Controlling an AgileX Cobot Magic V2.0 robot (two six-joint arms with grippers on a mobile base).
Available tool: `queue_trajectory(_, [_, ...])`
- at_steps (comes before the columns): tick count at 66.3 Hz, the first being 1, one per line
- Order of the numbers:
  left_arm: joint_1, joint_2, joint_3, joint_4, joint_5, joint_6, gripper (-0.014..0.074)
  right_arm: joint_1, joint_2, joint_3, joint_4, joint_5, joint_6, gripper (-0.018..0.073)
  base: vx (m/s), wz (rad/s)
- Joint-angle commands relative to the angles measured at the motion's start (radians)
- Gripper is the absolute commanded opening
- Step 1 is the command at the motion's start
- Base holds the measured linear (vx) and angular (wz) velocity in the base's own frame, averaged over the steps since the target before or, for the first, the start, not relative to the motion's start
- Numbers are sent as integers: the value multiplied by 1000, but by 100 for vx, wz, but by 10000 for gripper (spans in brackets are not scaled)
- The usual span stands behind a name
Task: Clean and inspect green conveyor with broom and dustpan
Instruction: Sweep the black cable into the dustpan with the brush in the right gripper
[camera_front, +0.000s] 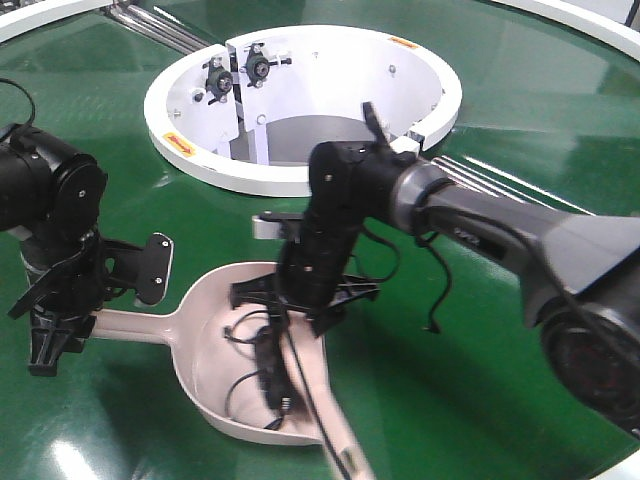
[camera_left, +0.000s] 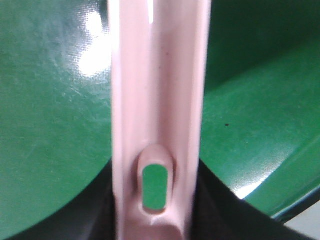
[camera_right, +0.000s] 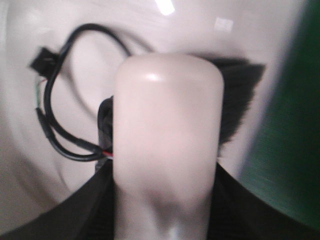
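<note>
Plainly, the left gripper clamped the long handle of the wide cream-pink plastic dustpan, flat on the glossy dark-green conveyor belt; the right gripper clasped the narrow cream-pink dark-bristled broom, its bristles inside the scoop among black wires.

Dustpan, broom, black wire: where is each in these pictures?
dustpan (camera_front: 135, 327): front view, on its handle.
broom (camera_right: 167, 125): right wrist view, on its pale back.
black wire (camera_right: 75, 152): right wrist view, on its lower bend.
</note>
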Motion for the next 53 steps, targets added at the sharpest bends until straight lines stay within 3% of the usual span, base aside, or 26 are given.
queue_trajectory(1, [-12, -35, -27, -19, 5, 17, -22, 22, -49, -72, 50, 43, 4, -6, 0, 0])
queue_trajectory(24, [-12, -35, -27, -19, 5, 17, -22, 19, -82, -94, 64, 43, 11, -6, 0, 0])
queue_trajectory(34, [-12, -35, -27, -19, 5, 17, -22, 8, -132, -83, 3, 43, 7, -6, 0, 0])
queue_trajectory(53, [-12, -35, -27, -19, 5, 17, -22, -99, -273, 95, -50, 43, -28, -6, 0, 0])
